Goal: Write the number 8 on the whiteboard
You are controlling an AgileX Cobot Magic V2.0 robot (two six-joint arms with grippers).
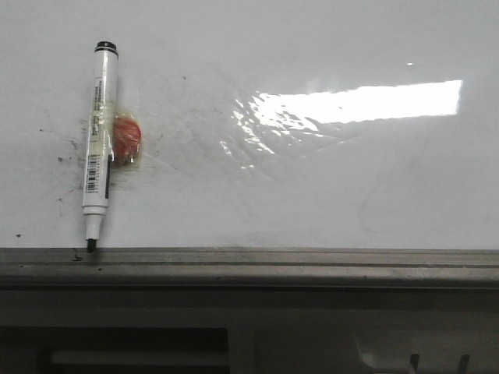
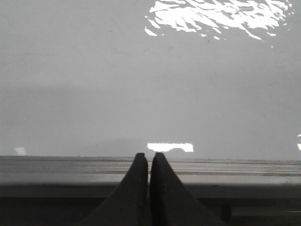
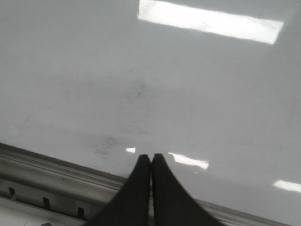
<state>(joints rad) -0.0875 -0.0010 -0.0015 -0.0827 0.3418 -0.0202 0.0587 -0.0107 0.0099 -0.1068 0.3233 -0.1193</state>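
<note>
A: Light comes from overhead: a bright rectangular glare sits on the glossy whiteboard in the front view, rippled at its left end.

B: Both wrist views are dimmer and greyer. The left one has broken glare at the frame edge; the right one is soft, and its dark pincer is blurred.

A: The pen casts a faint shadow.

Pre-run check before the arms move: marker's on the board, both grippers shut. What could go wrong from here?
1. The marker is uncapped, its tip at the grey ledge; a clumsy pick could smear ink.
2. An orange lump is taped to its barrel, so a grasp may sit crooked.
3. The left gripper and right gripper are shut, and the whiteboard shows no 8 yet.
</note>
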